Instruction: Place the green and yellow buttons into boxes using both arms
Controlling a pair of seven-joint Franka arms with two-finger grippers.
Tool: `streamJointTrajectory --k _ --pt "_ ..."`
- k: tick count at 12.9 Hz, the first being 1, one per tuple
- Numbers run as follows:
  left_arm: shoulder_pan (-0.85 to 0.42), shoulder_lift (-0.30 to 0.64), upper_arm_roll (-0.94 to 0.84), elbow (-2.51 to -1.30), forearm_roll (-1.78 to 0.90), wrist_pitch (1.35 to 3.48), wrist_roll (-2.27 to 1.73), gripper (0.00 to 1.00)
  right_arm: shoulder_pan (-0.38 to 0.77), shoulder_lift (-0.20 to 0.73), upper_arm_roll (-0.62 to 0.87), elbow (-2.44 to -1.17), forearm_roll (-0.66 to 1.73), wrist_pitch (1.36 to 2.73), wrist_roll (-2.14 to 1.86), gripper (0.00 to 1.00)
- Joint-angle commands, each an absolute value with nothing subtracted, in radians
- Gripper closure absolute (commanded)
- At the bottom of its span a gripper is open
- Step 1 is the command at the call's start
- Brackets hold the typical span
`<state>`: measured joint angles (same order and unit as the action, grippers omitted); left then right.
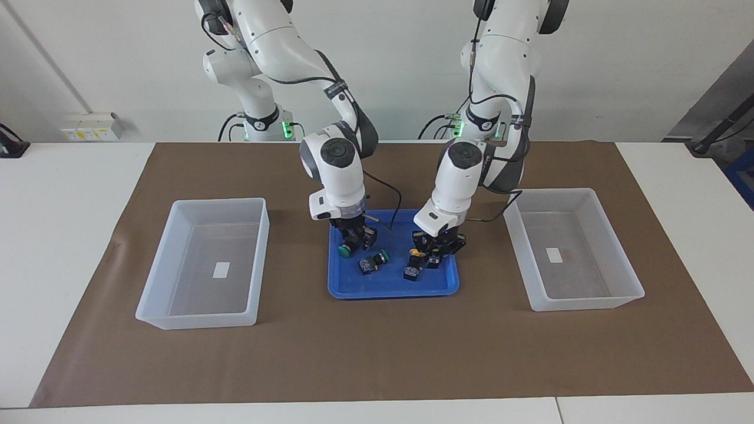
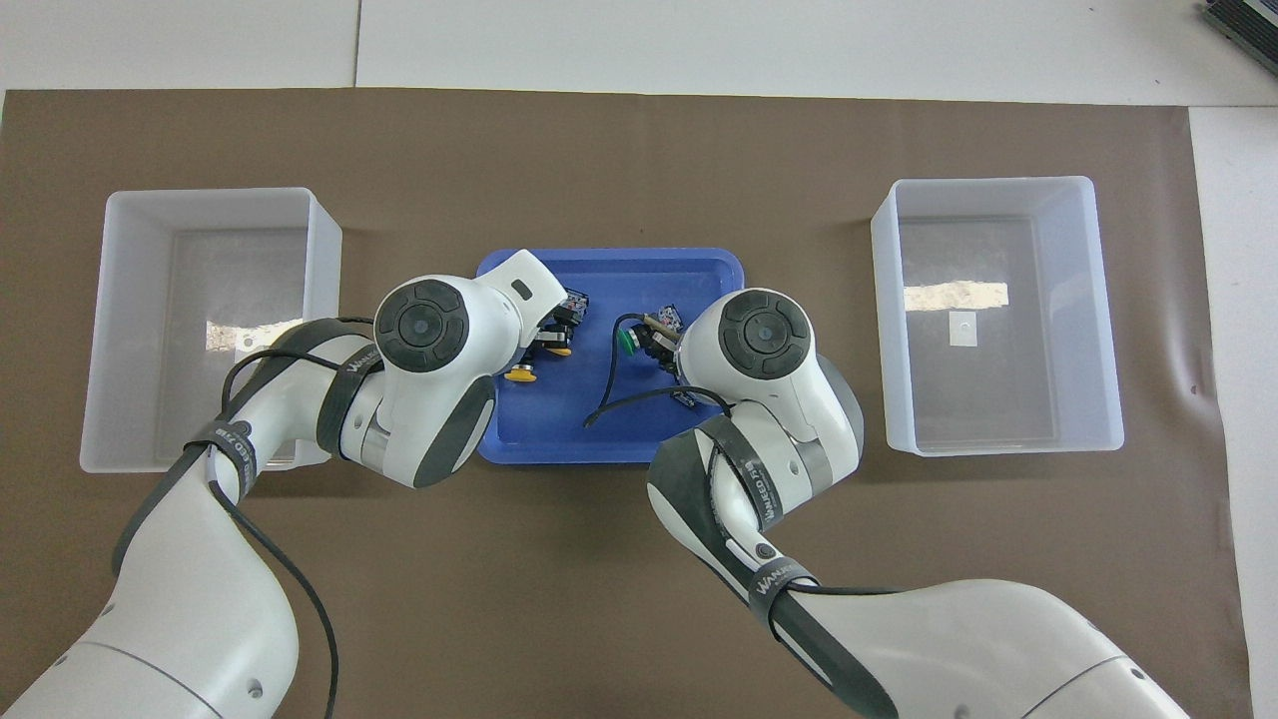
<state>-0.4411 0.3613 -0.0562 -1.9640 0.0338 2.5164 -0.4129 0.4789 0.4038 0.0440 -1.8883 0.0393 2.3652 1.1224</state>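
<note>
Hidden: in the overhead view the wrists cover part of both end effectors.
Left end effector: down in the blue tray, pressed together on the body of the gripped yellow button. That button's cap is hard to make out in the facing view.
Right end effector: low over the covered green button. It is still spread.
Loose yellow button: lies on its side in the tray. In the overhead view its long axis runs 1 to 7 o'clock, cap at 7.
Loose green button: lies on its side. In the overhead view its cap is at 8 o'clock and its body at 2.
Boxes: in the overhead view the box at the left arm's end is at 9 o'clock from the tray. The box at the right arm's end is at 3 o'clock.
</note>
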Motion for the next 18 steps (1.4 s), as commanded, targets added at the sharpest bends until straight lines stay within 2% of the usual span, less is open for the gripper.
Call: streamJointTrajectory --k 1,2,4,7,11,13,16,18 --pt "-0.454 0.348 -0.041 -1.970 0.054 2.513 -0.480 1.00 0.479 0.394 0.043 -1.918 0.063 2.398 1.135 0.72" --pt "-0.446 0.325 -0.038 -1.968 0.054 2.494 -0.479 1.00 0.479 0.394 0.043 -1.914 0.064 2.387 1.140 1.00" --pt "-0.413 0.250 -0.034 -1.967 0.054 2.422 -0.472 1.00 0.466 0.385 0.043 -1.904 0.064 2.349 1.141 1.00" --pt "-0.318 0.170 -0.032 -1.964 0.055 2.361 -0.468 1.00 0.427 0.309 0.043 -1.836 0.066 2.162 1.135 1.00" --pt "-0.158 0.133 -0.032 -1.947 0.055 2.329 -0.370 1.00 0.368 0.168 0.028 -1.790 0.049 1.962 1.065 1.00" --pt "-0.076 0.141 -0.032 -1.933 0.066 2.348 -0.304 1.00 0.255 0.127 0.028 -1.795 0.046 1.896 0.904 1.00" --pt "0.065 0.149 -0.034 -1.942 0.075 2.440 -0.089 1.00 0.089 0.127 0.028 -1.824 0.046 1.897 0.636 1.00" --pt "0.121 0.153 -0.035 -1.980 0.075 2.496 -0.043 1.00 -0.018 0.133 0.028 -1.917 0.043 2.021 0.447 1.00"
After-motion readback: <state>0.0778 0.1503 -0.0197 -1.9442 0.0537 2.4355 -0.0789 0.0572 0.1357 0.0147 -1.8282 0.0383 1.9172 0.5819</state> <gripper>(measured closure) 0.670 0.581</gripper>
